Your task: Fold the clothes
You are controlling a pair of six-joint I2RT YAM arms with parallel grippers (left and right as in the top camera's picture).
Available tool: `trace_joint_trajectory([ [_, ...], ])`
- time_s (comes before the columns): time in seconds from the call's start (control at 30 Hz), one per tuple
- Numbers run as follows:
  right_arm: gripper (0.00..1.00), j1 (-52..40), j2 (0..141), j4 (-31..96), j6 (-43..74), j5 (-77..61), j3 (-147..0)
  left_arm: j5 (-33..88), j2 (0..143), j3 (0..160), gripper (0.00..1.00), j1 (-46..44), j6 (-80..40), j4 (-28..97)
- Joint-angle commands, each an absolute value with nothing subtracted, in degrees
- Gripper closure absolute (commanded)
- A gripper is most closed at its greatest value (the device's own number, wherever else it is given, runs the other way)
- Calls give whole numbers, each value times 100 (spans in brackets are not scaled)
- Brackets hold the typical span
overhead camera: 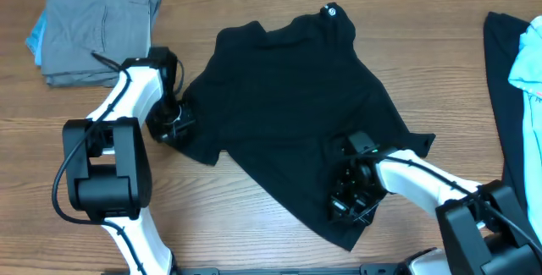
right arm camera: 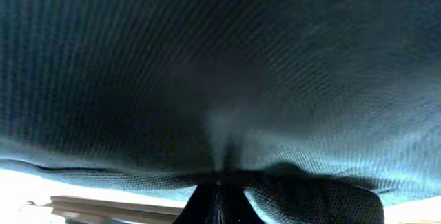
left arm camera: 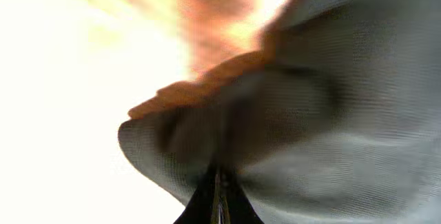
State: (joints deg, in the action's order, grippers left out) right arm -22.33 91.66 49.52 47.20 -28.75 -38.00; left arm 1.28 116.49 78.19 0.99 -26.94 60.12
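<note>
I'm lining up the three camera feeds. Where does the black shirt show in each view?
Overhead: the black shirt lies spread out at the centre of the picture.
Left wrist: the black shirt fills the right and lower part, looks washed-out grey, and is pinched at bottom centre.
Right wrist: the black shirt fills nearly the whole picture and is pinched at bottom centre.
Shared landmark: the wooden table, a blur at the top of the left wrist view and a strip at the bottom left of the right wrist view.

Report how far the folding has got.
Done: a grey garment lies folded at the top left of the overhead view. In hand: the black shirt lies unfolded, with the left gripper shut on its sleeve and the right gripper shut on its hem. Left: that shirt, plus black and light blue garments at the right edge.
</note>
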Motion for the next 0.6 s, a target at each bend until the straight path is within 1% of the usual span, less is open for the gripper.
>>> trace_joint_trajectory([
  [0.0,96,-1649,9238,4683,4521,-2180,-3697,222,11690,7273,96,220,-2897,5850],
  [0.17,96,-744,9238,4654,4160,-2193,-3789,427,11690,6709,96,296,-2827,5618],
  [0.37,96,388,9238,4560,3846,-2196,-4077,532,11688,6670,96,298,-3052,5739],
  [0.57,96,1098,9238,4512,3677,-2152,-4515,760,11574,6670,96,298,-3094,5959],
])
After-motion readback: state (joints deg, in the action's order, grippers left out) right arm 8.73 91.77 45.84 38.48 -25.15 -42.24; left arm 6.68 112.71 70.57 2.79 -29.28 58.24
